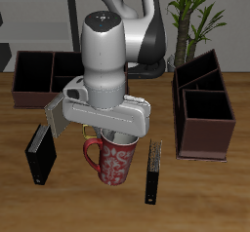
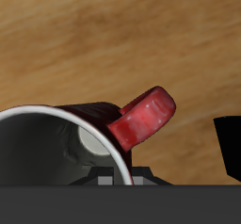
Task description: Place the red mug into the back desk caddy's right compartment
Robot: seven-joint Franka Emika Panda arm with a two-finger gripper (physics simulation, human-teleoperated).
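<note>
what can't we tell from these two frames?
- Gripper state: exterior view, the mug's wall hides the fingertips; wrist view shows the fingertips astride the red mug's rim, but not whether they hold it.
- Back desk caddy: arm covers its middle and one end, so the right compartment is unseen.
- Mug base: cut off in wrist view.

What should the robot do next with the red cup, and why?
Probably lift it straight up a little. The gripper sits right at the rim of the red mug, and the wrist view shows the rim close up with the jaws' tips astride it, so it may have hold. The mug looks low by the table, and the back desk caddy lies farther back.
</note>
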